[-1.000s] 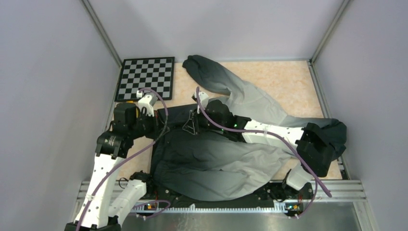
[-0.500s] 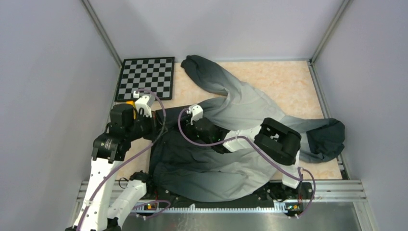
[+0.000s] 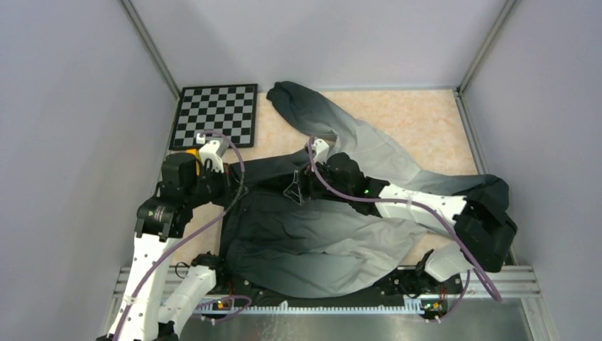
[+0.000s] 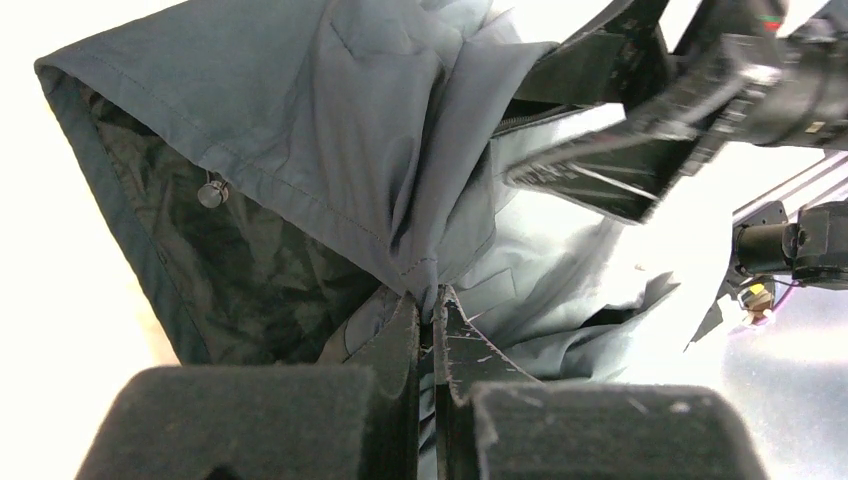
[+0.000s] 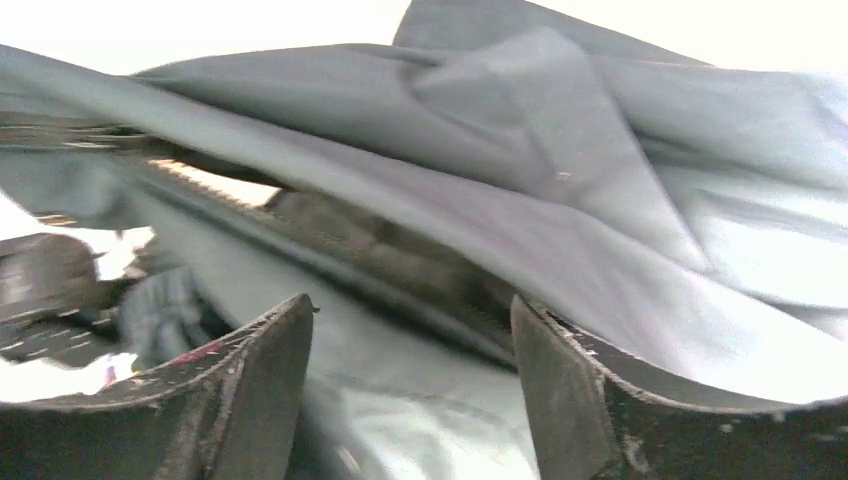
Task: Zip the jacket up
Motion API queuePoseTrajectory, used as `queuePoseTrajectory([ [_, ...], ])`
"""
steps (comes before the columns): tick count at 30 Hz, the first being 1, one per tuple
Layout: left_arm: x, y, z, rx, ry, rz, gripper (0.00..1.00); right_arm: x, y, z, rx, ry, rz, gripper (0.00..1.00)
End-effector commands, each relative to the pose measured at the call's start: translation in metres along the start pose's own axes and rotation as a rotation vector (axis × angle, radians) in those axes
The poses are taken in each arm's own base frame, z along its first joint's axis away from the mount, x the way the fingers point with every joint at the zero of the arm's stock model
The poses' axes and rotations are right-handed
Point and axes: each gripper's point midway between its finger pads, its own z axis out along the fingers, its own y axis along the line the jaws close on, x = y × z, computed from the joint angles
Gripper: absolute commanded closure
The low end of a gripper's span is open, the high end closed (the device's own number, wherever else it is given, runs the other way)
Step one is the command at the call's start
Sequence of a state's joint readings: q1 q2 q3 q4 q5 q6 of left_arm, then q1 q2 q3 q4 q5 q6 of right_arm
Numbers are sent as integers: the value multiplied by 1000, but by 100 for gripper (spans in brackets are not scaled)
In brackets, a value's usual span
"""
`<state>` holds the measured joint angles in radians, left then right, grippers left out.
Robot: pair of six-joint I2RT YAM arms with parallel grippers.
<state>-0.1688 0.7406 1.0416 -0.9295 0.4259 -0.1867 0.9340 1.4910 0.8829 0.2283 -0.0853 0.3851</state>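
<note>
The jacket (image 3: 319, 238) lies spread over the near half of the table, dark at its upper left and fading to light grey, with one sleeve (image 3: 334, 128) trailing to the back. My left gripper (image 4: 430, 303) is shut on a pinched fold of the jacket's dark edge; in the top view the left gripper (image 3: 236, 186) is at the jacket's left corner. Just to its right, my right gripper (image 3: 293, 187) hovers over the dark front edge. In the right wrist view the right gripper (image 5: 410, 315) stands open, with the dark zipper line (image 5: 395, 262) running beyond its fingers and nothing held.
A black and white checkerboard (image 3: 216, 114) lies at the back left. Bare beige tabletop (image 3: 426, 117) shows at the back right. Grey walls close in on three sides. The jacket's dark hood (image 3: 497, 195) lies bunched at the right edge by the right arm's elbow.
My right gripper has opened. The right arm's elbow swung back out to the right, and the gripper shifted slightly right along the jacket's dark edge. The left gripper kept its hold.
</note>
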Motion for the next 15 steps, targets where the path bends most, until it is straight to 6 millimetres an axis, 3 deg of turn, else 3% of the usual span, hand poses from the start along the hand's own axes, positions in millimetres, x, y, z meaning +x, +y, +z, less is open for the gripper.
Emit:
queuePoseTrajectory([
  [1,-19,-8,-6,32,-88,50,100,-23,60,-26,-271,-25,91,24],
  [5,-18,-11,-5,53,-82,50,100,-50,100,-25,-490,-94,188,19],
  [12,-19,-17,-5,83,-84,47,100,-68,123,-9,-637,-111,290,16],
  [15,-19,-18,-4,91,-82,45,100,-69,125,-2,-655,-112,296,22],
])
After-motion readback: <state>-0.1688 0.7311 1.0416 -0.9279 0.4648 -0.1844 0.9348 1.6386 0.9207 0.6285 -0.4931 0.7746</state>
